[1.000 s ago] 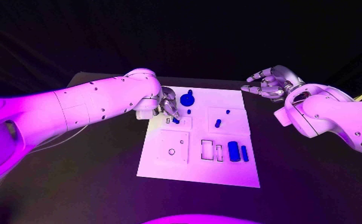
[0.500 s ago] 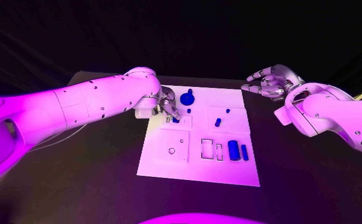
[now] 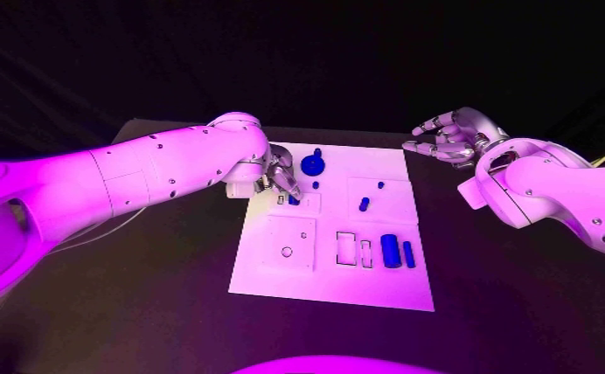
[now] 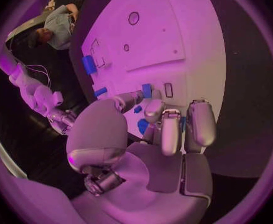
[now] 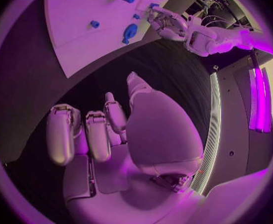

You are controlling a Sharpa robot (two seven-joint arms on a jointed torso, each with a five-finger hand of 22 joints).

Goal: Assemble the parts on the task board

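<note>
Nothing moved: seven parts (image 3: 391,252) lie on the task board (image 3: 330,291).

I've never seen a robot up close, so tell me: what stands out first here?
The white task board lies mid-table, dotted with small blue parts. The left hand reaches down to a small blue part at the board's far left corner. The right hand hovers off the board's far right corner, holding nothing.
</note>
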